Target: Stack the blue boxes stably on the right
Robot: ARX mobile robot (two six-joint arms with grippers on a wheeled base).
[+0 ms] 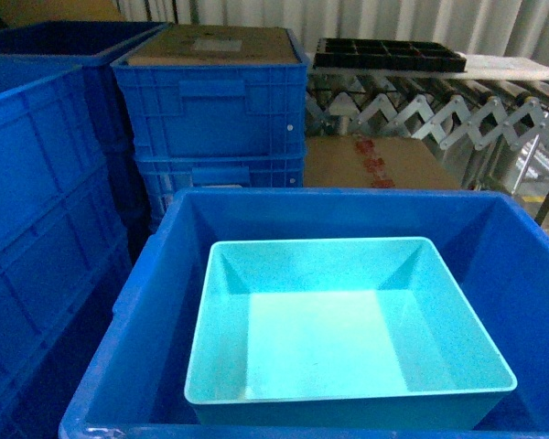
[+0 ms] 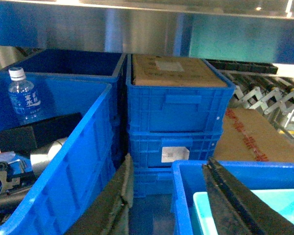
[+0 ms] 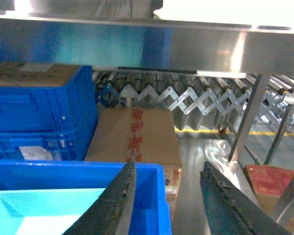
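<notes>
One light turquoise blue box [image 1: 348,311] lies upright and empty inside a large royal-blue crate [image 1: 329,197] right in front of me. Neither gripper shows in the head view. In the left wrist view my left gripper [image 2: 168,161] is open, its fingers in the air short of the crate, and a corner of the blue box [image 2: 201,215] shows by the right finger. In the right wrist view my right gripper [image 3: 168,165] is open, in the air short of the crate, with the blue box [image 3: 39,210] at lower left. Neither gripper holds anything.
Stacked royal-blue ribbed crates [image 1: 210,101] topped with cardboard stand behind. Another tall crate [image 1: 37,201] on the left holds a water bottle [image 2: 23,95]. A taped cardboard box [image 1: 375,165], a roller conveyor [image 1: 439,110] with a black tray [image 1: 389,55], and a red box [image 3: 272,178] lie to the right.
</notes>
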